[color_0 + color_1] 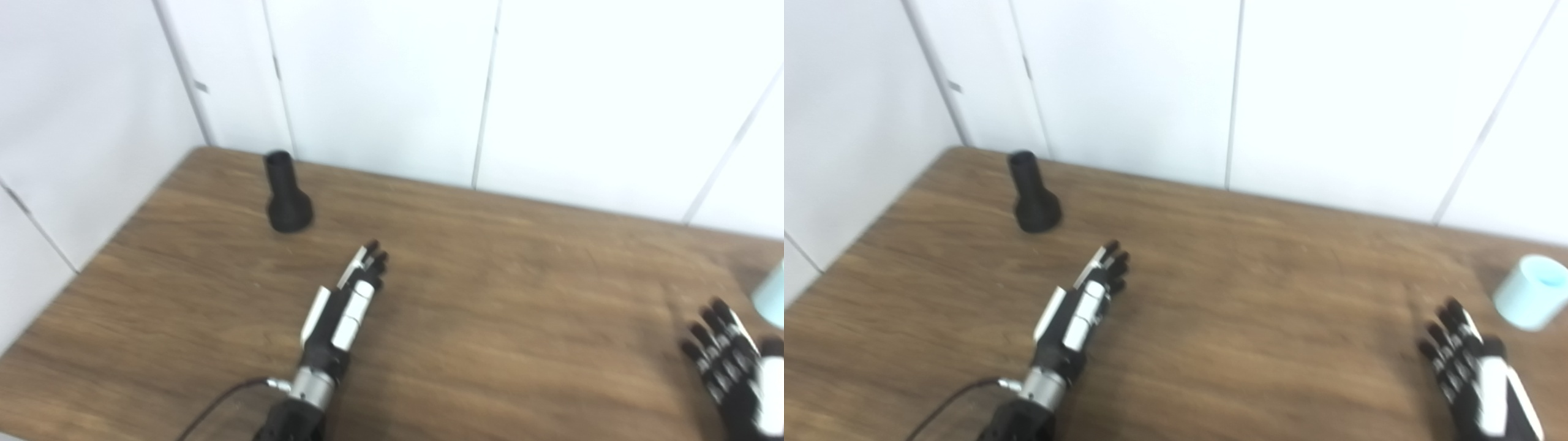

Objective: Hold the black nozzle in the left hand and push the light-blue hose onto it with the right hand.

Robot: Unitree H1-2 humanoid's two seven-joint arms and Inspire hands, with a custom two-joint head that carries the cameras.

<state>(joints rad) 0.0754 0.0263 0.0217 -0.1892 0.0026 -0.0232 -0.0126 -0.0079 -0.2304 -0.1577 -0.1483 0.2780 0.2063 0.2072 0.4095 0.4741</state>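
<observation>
The work surface is a wood-grain table (490,294) set against white wall panels (380,79) at the rear and left.

Black nozzle (285,193): located at the far left of the table, near the rear corner. It stands upright on its wide flared base. The long axis is close to vertical, and the narrow tubular neck points up, leaning slightly toward the rear wall. The open mouth of the neck is visible at the top. Nothing touches the nozzle.

Left hand (343,306): located nearer the camera and to the right of the nozzle, well apart from it. The hand is turned edge-on, thumb side up. The fingers (373,257) are extended straight and held close together, pointing toward the rear of the table and slightly right. The hand is released and holds nothing. A dark cable (220,398) leaves the wrist and runs to the lower picture edge.

Central area of the table: bare wood between the two hands.

Right hand (1476,367): located at the lower right of the table, thumb side up, palm facing left. The fingers (1448,334) are spread and extended toward the rear. The hand is released and holds nothing.

Light-blue hose (1530,300): a short cylindrical piece located at the far right of the table, just beyond and to the right of the right hand, not touching it. It stands on end with the long axis roughly vertical, tilted slightly. The open end faces up. In the left eye view only its edge shows at the picture border.
</observation>
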